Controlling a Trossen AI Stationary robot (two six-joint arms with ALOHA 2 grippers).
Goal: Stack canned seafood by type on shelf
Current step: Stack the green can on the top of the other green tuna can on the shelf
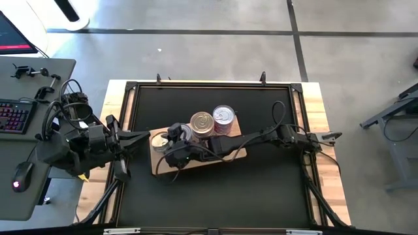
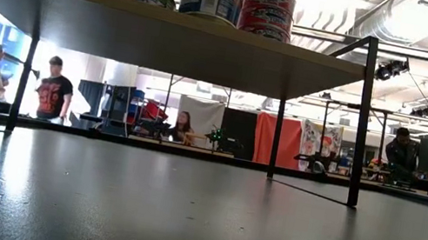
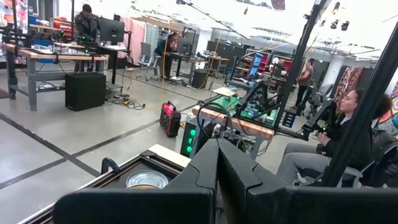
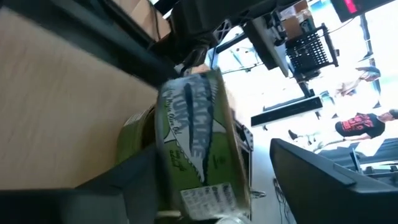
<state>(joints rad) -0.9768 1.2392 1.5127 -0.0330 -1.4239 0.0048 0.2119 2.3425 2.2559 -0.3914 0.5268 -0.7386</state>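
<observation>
The shelf (image 1: 228, 153) is a light-brown wooden board in the middle of the black table; in the low view it stands on thin legs (image 2: 167, 37). On it stand a gold-topped stack of tins (image 1: 201, 123), a silver-topped stack with red labels (image 1: 223, 116) and a flat tin (image 1: 159, 140) at its left end. My right gripper (image 1: 175, 134) reaches in from the right and is open around a green-labelled tin (image 4: 199, 149), which stands on another green tin (image 4: 134, 137). My left gripper (image 3: 217, 165) waits shut at the table's left edge. My right gripper stands open with its fingers level on either side of the green-labelled tin's wall. One finger (image 4: 124, 186) lies close against the tin's side and the other (image 4: 323, 180) stands well clear. Whether the near finger touches the tin, I cannot tell.
Bare black tabletop (image 1: 261, 189) lies around the shelf, inside a raised black frame (image 1: 209, 85). A desk with a keyboard (image 1: 13, 117) and a mouse stands to the left. People sit and stand in the room beyond the table.
</observation>
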